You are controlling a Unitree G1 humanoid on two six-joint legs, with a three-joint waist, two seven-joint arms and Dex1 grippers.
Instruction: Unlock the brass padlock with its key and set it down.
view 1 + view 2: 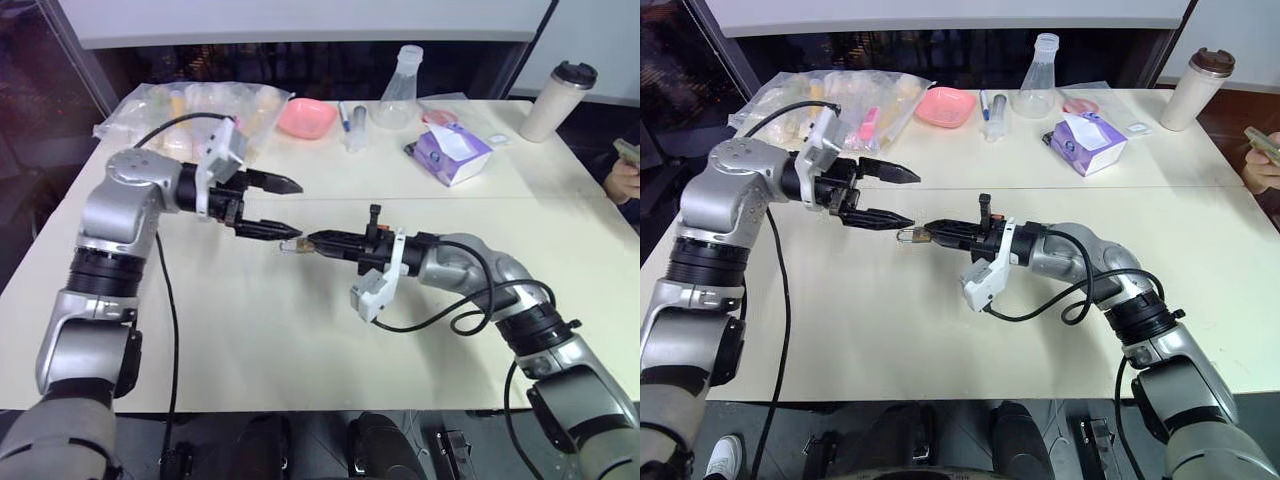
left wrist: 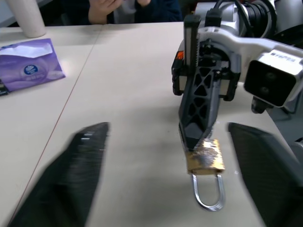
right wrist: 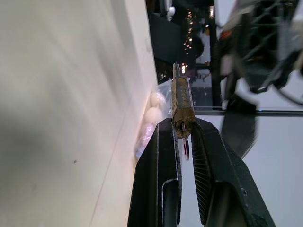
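Two grippers meet over the middle of the cream table (image 1: 300,330). The right gripper (image 1: 932,234) has its jaws squeezed tight on the brass padlock (image 2: 204,157), whose silver loop sticks out past the fingertips. At about nine o'clock from the padlock, the left gripper (image 1: 290,208) has its jaws wide apart, holding nothing.
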